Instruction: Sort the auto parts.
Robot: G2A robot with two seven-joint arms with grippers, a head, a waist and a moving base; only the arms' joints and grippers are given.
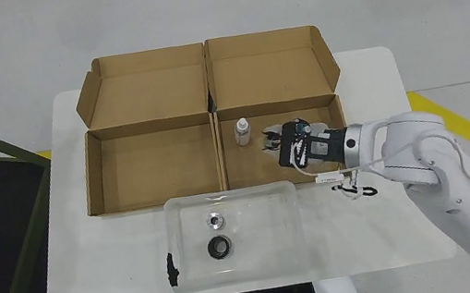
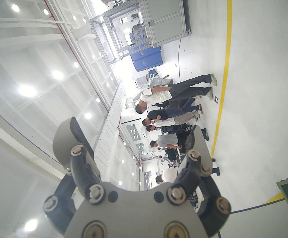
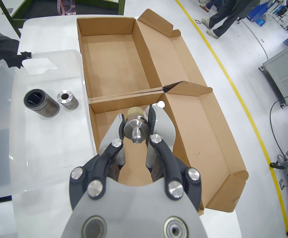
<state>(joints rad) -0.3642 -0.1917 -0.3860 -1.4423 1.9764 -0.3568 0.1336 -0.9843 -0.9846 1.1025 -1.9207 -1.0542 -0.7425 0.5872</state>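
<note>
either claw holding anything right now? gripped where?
Right claw is shut on a silver threaded metal fitting with a cream cap, pinched across its round steel body. Left claw is open and empty.

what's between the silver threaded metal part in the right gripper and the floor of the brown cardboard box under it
Nothing visible. The right gripper holds the silver threaded metal part over bare floor of the brown cardboard box. A small white part stands in that box just past the fingertips.

White table (image 1: 387, 215): cardboard boxes (image 1: 154, 167), clear bin (image 1: 268, 234)
</note>
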